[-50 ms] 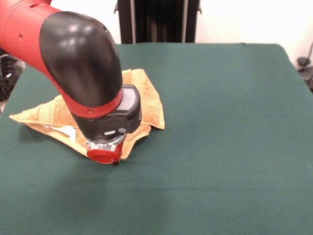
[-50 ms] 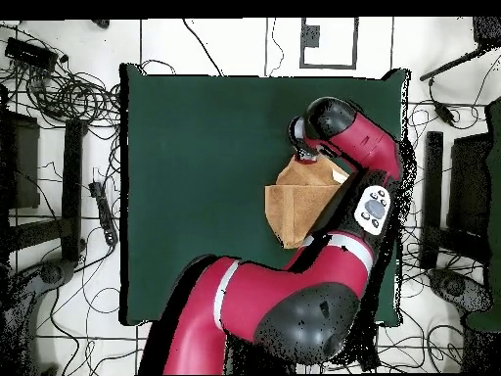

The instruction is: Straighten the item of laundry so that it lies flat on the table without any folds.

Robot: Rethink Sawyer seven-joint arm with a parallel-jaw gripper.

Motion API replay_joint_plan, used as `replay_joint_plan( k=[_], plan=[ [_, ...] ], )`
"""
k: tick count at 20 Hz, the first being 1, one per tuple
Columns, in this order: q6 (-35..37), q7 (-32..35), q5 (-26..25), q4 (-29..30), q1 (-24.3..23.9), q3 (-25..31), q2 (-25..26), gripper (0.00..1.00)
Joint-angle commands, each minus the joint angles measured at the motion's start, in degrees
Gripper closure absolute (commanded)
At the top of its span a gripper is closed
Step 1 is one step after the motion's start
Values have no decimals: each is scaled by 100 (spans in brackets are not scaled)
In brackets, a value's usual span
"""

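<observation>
The item of laundry (image 1: 146, 100) is a golden-orange towel lying folded over itself on the left half of the green table (image 1: 225, 127). A white patch (image 1: 66, 131) shows at its near left edge. My arm's black and red wrist (image 1: 105, 122) hangs low over the towel's near edge and covers its middle. The gripper (image 1: 114, 161) shows below the wrist. In the overhead view the towel (image 2: 294, 206) is a folded, roughly five-sided shape near the table's (image 2: 196, 176) right side, with the arm's end (image 2: 305, 142) over its upper edge.
Green cloth stretches wide to the right of the towel in the front view. A black stand (image 1: 159, 19) rises behind the table's far edge. In the overhead view, cables (image 2: 68, 93) and dark equipment (image 2: 460, 196) lie on the floor around the table.
</observation>
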Motion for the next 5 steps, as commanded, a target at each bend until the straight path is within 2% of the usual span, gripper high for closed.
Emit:
replay_joint_plan(
  k=[1, 2, 5],
  plan=[
    [-1195, 1573, 487, 589, 536, 804, -420, 0],
    [-1196, 1637, 434, 559, 570, 709, -391, 0],
    [-1241, 1421, 502, 666, 516, 930, -463, 0]
  ],
)
